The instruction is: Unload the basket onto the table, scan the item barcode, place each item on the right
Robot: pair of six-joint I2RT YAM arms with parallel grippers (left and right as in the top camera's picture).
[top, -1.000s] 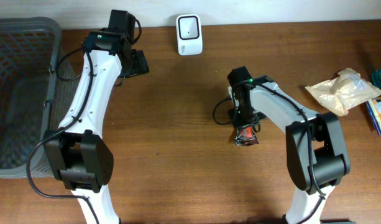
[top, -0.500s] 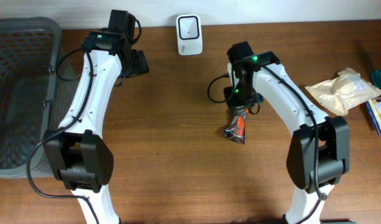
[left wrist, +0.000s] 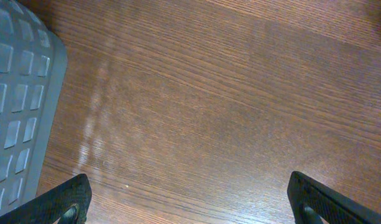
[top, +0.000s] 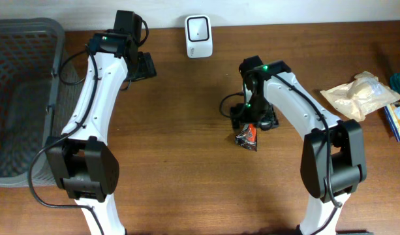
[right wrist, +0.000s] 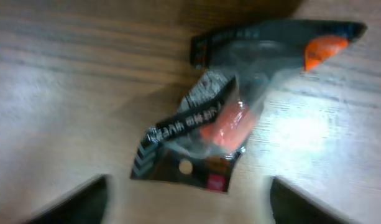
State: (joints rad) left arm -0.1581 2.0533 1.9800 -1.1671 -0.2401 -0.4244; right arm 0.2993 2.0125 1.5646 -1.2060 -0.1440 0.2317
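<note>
Worktop (top: 186, 170): brown wood, carrying everything you need here.
Basket (top: 23, 29): grey mesh, at the left edge, not part of this job.
Left hand (left wrist: 193, 211): parked near the far edge beside the basket, fingers spread fully, nothing in it.
Right hand (right wrist: 189, 199): over the middle of the worktop, slightly toward the right edge; fingers well apart, gripping nothing.
Scanner (top: 198, 36): small white unit standing at the far edge, about midway along it.
Packet (right wrist: 221, 124): small dark snack wrapper with orange inside, lying flat on the wood near the middle, well short of the scanner.
Handling: expect it to be very light, soft and crinkly. The glossy film will likely slip and buckle, so pinch gently.
Where to hold: take a flat sealed end or side edge rather than the puffed middle, and keep the printed face uncovered. The wrist view is too blurred for you to find the barcode.
Packet against hand: it lies just ahead of the right fingertips, centred on the gap, touching neither finger.
</note>
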